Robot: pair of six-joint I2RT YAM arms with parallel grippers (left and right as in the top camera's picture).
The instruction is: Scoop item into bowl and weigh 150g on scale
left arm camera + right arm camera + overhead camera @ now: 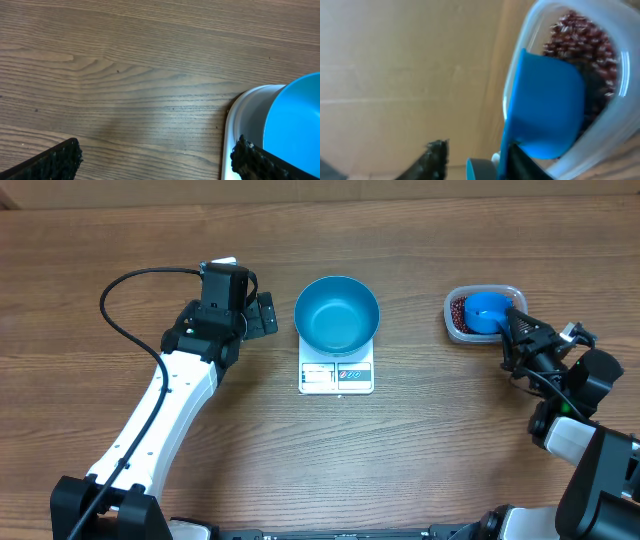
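Beans (580,35) are lying under the scoop (545,100), upper right. The right pincer (477,155) is straddling its handle, part-open and gripping nothing; it should be clamping squarely before digging. The left pincer (157,152) is gaping, empty.

Wood-grain table (450,460), tan backdrop (395,60)

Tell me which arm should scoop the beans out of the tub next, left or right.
Right. The right gripper is at the blue scoop lying in the tub of beans. The left gripper hangs open beside the bowl and scale, with the bowl between it and the tub.
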